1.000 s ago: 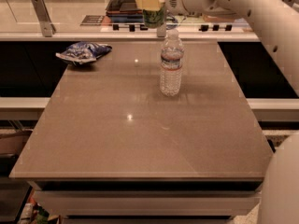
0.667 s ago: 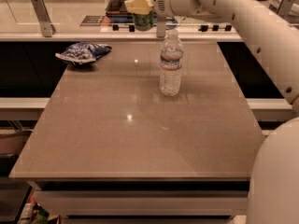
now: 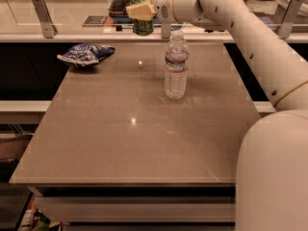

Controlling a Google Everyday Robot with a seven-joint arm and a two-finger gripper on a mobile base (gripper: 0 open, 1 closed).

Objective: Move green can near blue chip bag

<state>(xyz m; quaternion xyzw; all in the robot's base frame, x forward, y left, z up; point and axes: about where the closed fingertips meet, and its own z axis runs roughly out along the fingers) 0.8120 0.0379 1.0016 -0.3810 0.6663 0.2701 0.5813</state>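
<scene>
The green can [image 3: 142,24], light green with dark squiggles and a silver top, is held upright in the air above the table's far edge. My gripper [image 3: 141,11] is shut on the green can, its pale fingers [image 3: 139,12] clamped around the can's upper half. The blue chip bag [image 3: 85,54], a crumpled blue-and-white foil bag, lies flat at the table's far left corner. The can hangs to the right of the bag and higher than it, apart from it.
A clear water bottle [image 3: 175,65] stands upright right of the table's middle, just below and right of the can. The brown table [image 3: 134,143] stretches toward me. A counter with metal posts [image 3: 43,16] runs behind it. My arm [image 3: 250,42] spans the right side.
My gripper has carried the green can leftward, away from above the water bottle and closer to the chip bag. The bottle and bag have not moved.
</scene>
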